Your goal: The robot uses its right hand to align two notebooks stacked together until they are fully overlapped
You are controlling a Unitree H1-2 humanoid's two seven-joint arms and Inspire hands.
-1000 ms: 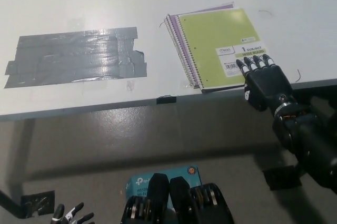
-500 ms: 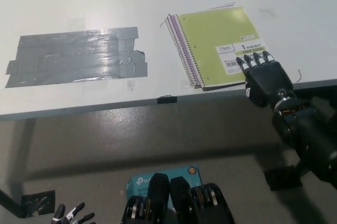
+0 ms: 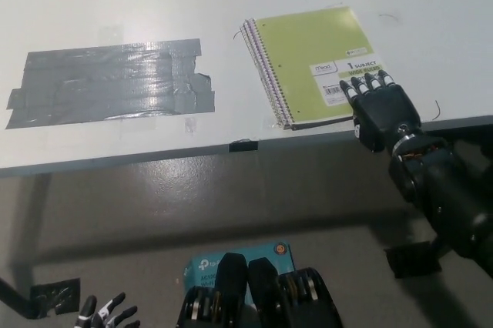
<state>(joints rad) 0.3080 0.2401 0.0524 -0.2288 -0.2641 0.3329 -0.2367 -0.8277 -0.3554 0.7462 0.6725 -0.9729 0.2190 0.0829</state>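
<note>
A lime-green spiral notebook (image 3: 312, 58) lies on the white table (image 3: 231, 5) on top of a purple one, of which only a thin strip (image 3: 256, 55) shows along the spiral side. My black right hand (image 3: 383, 111) lies flat at the stack's near right corner. Its open fingers (image 3: 370, 85) rest on the green cover by the label. My left hand (image 3: 104, 314) hangs low at the picture's bottom left, fingers spread, holding nothing.
A large patch of grey tape (image 3: 112, 82) covers the table's left half. The table's front edge (image 3: 243, 145) runs just below the notebooks. A blue box (image 3: 231, 262) lies on the floor below.
The green notebook has slid up and away under my right hand, covering the purple sheet that stuck out at the far edge. The hand moved forward with it.
</note>
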